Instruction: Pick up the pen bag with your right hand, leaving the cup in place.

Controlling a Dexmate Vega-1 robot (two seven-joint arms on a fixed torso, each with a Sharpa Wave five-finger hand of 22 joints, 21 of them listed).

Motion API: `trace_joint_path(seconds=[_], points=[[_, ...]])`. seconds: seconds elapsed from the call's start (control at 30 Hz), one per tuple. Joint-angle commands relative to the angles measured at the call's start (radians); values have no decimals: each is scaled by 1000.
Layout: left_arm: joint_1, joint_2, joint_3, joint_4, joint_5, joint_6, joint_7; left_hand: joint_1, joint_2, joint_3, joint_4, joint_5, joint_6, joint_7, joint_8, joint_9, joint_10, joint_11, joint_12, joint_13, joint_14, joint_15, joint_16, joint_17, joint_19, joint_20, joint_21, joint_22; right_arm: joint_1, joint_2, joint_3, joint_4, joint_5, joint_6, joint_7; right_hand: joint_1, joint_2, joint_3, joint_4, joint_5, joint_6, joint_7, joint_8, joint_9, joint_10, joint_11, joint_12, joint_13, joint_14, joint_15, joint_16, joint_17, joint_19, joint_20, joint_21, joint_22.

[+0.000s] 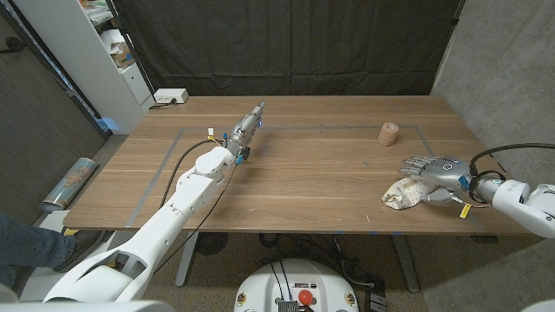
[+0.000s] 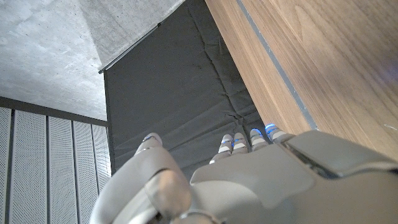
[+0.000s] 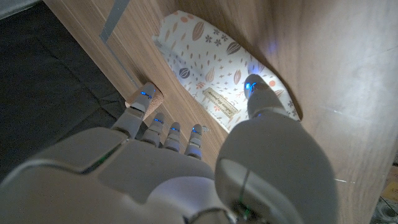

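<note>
**Robot's right hand closed in on pen bag at worktop's edge**

The robot's right hand (image 1: 431, 170) hovered over the pen bag (image 1: 404, 194) near the right front corner of the wooden worktop (image 1: 303, 173), its fingers (image 3: 163, 130) spread and holding nothing, thumb set apart from the rest as if to straddle the pouch. The pale, patterned bag (image 3: 211, 81) lay flat on the wood, just under and in front of the palm; whether any fingertip already touched the fabric could not be told. That wide spread seemed chosen to take the soft bag across its width rather than by one end.

The small tan cup (image 1: 388, 133) stood upright farther back on the worktop, apart from the bag and beyond the fingertips. Its place behind the bag meant the hand could come down without reaching past it, though a long forward push might have nudged it, so a short, downward close looked the safer course.

The left hand (image 1: 250, 122) lay stretched out toward the far side of the worktop, well apart from both things, and appeared parked there to keep out of the way. Its fingers (image 2: 239, 142) pointed straight ahead, side by side, holding nothing.

A line of grey tape (image 1: 173, 152) marked out a working area on the wood; the bag sat at its right margin. The grasp itself was not yet made.
</note>
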State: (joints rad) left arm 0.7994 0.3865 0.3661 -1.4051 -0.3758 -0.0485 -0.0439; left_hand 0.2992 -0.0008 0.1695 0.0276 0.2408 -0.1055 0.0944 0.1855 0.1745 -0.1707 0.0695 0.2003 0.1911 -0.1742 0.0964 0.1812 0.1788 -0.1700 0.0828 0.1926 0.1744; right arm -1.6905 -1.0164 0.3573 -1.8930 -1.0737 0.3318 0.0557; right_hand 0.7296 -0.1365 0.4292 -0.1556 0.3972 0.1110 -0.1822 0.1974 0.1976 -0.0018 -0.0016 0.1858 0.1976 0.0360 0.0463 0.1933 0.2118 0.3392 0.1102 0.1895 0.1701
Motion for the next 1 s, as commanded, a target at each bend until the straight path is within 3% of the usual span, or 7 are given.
trace_joint_path(seconds=[0.03, 0.6, 0.8, 0.87, 1.0], points=[[-6, -2, -3, 15, -1, -2, -9, 3, 7, -4, 1, -4, -4, -3, 1, 5, -13, -1, 7, 3, -67, 1, 5, 5, -66, 6, 2, 6, -3, -16, -13, 11, 26, -11, 18, 11, -2, 3, 6, 6, 12, 0, 11, 3, 10, -1, 13, 3, 13, -1, 8, 2, 11, 1, 4, 2], [-30, -15, 2, 54, 4, 3, -24, 3, 8, -6, 1, -4, -6, -3, 1, 5, -14, 0, 8, 3, -67, 1, 6, 5, -65, 9, 3, 6, 9, -41, -67, 51, 58, -43, -6, 12, 6, 5, 12, 9, 61, -2, 26, 3, 41, 3, 25, 4, 37, -13, 19, 4, 41, -5, 12, 1], [-37, -21, 4, 65, 7, -1, -28, 3, 9, -6, 0, -4, -6, -2, 1, 5, -15, -2, 7, 3, -67, 0, 6, 5, -66, 12, 3, 6, -5, -48, -65, 50, 70, -48, -22, 20, 13, 10, 13, 12, 100, -7, 32, 2, 89, -20, 40, 5, 91, -52, 38, 6, 98, -6, 25, 2], [-36, -24, 3, 67, 6, -2, -28, 3, 9, -6, 0, -4, -6, -2, 1, 5, -14, -2, 8, 3, -68, 0, 6, 5, -66, 13, 3, 6, -6, -50, -64, 51, 77, -45, -28, 25, 13, 11, 12, 13, 118, -7, 35, 1, 106, -26, 45, 5, 111, -65, 43, 7, 122, -15, 30, 2], [-35, -28, 4, 71, 7, -1, -27, 3, 9, -7, 0, -4, -6, -3, 1, 5, -15, -2, 7, 3, -67, -1, 6, 5, -66, 14, 3, 6, 4, -54, -70, 65, 104, -31, -41, 40, 20, 19, 9, 17, 155, -4, 40, 0, 150, -13, 56, 6, 159, -84, 58, 12, 188, -49, 44, 3]])
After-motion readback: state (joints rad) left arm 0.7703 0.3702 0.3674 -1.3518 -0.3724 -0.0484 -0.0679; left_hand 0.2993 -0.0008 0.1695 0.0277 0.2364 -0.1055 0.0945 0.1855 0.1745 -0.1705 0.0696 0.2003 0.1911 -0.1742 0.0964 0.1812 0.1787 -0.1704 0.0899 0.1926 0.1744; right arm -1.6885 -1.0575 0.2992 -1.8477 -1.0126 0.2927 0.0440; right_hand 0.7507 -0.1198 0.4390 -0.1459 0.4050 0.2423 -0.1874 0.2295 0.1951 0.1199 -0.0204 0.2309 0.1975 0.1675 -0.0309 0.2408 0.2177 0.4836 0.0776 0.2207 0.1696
